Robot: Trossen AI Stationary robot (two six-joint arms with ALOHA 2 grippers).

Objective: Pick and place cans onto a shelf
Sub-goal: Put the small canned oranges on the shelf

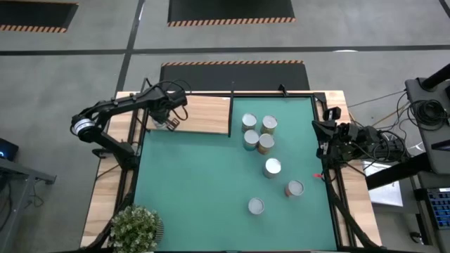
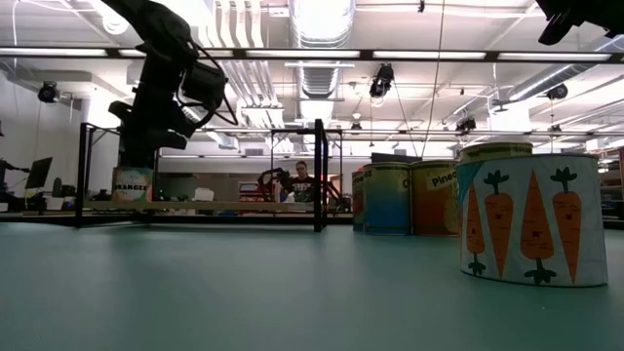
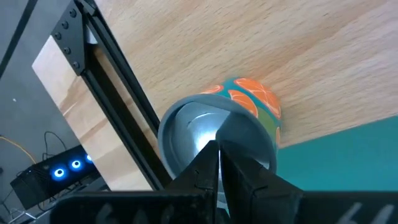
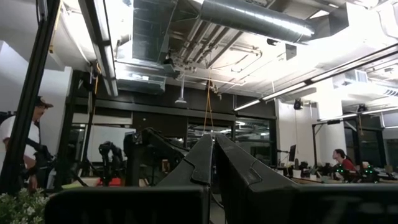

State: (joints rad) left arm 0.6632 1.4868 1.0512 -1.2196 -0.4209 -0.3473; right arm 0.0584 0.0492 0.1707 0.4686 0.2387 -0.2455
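The green mat point(image 1: 204, 190) is bare across most of its left half and near edge, so I have open room there. The shelf point(image 1: 204, 114) lies along the far edge at the far-left corner, its right end stopping just short of the nearest cans. A black frame post point(image 3: 118, 106) runs along the shelf's left side, close beside my left gripper point(image 3: 217, 163).

7 cans point(image 1: 266, 144) stand on the mat's right half: 4 bunched near the far edge just right of the shelf, 3 more strung toward the near-right corner. In the low view a carrot can point(image 2: 531, 219) stands closest. A potted plant point(image 1: 135, 226) sits at the near-left corner.

My left arm reaches over the shelf's left end, its jaws pinched together above the silvery top of an orange-labelled can point(image 3: 249, 109) that stands on the shelf; I cannot tell if they touch it. My right gripper point(image 4: 213, 158) waits at the table's right edge, jaws closed on nothing, pointing slantwise up into the room.
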